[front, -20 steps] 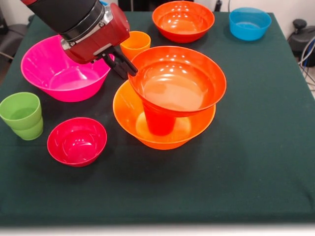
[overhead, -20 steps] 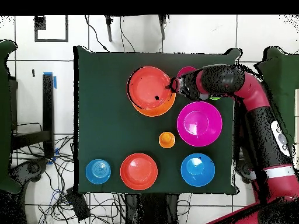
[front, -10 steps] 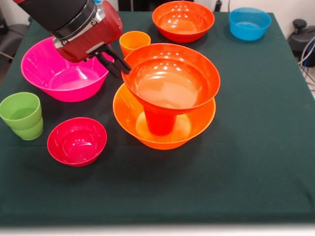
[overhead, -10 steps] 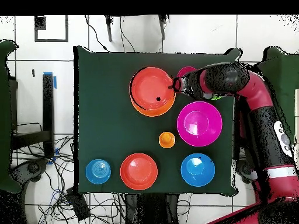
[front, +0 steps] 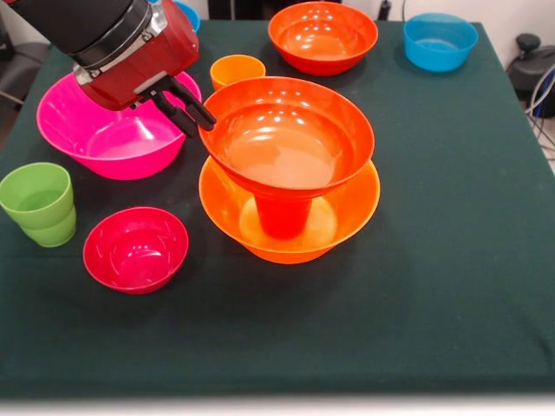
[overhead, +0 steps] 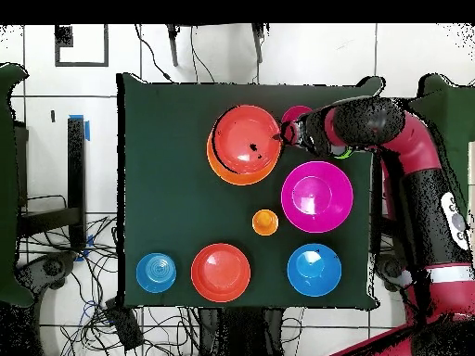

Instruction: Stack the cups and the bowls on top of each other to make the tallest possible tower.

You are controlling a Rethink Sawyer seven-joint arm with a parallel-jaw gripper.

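Note:
The tower stands mid-table: the widest orange bowl [front: 357, 201] holds an upright red-orange cup [front: 282, 217], and a red-orange bowl [front: 286, 139] rides above that cup, shifted off-centre toward the gripper. My gripper [front: 195, 117] is shut on this top bowl's rim on the side facing the pink bowl [front: 104, 130]. In the overhead view the gripper [overhead: 281, 137] meets the top bowl [overhead: 243, 139] at its rim. An orange cup [front: 238, 69], a light green cup [front: 36, 204] and a crimson bowl [front: 135, 249] stand loose.
Another red-orange bowl [front: 323, 36] and a blue bowl [front: 440, 41] sit at the far side of the front view. A second blue bowl [overhead: 314, 269] shows in the overhead view. The arm [overhead: 417, 176] reaches over the pink bowl's side of the table.
The gripper has drawn back toward the pink bowl, taking the top red-orange bowl with it, so the bowl now sits more centred over the cup.

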